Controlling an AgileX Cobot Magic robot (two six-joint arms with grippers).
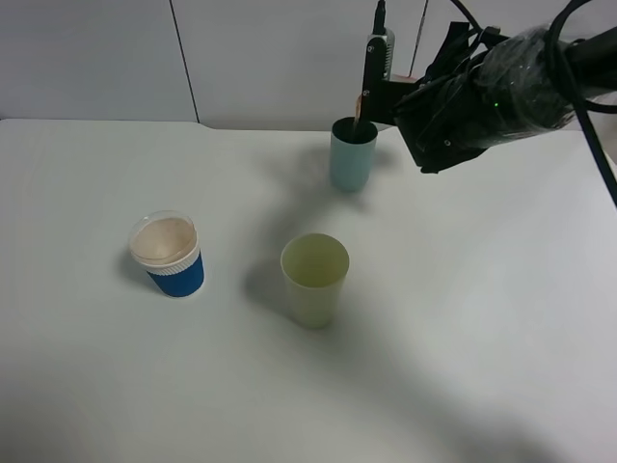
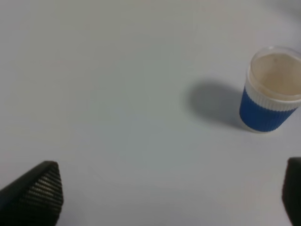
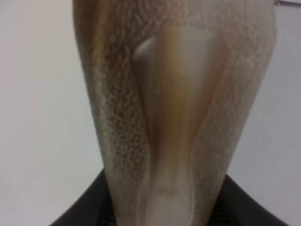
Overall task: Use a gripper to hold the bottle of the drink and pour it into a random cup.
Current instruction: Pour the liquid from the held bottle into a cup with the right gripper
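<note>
Bottle (image 3: 178, 117), gripped tight by right hand (image 1: 388, 94)

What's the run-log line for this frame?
phase: pour | right tool: shut on slim translucent plastic bottle, tipped over tall teal tumbler | thin brown drink: entering tumbler | left tool: open, empty

The teal cup (image 1: 352, 159) is plain. The yellow-green cup (image 1: 314, 278) is pale. The blue cup (image 1: 170, 258) is ribbed, white-rimmed. The bottle (image 3: 174, 108) is translucent, brown-tinted, finely pebbled. White surface (image 1: 482, 338); black right arm (image 1: 492, 87).
</note>
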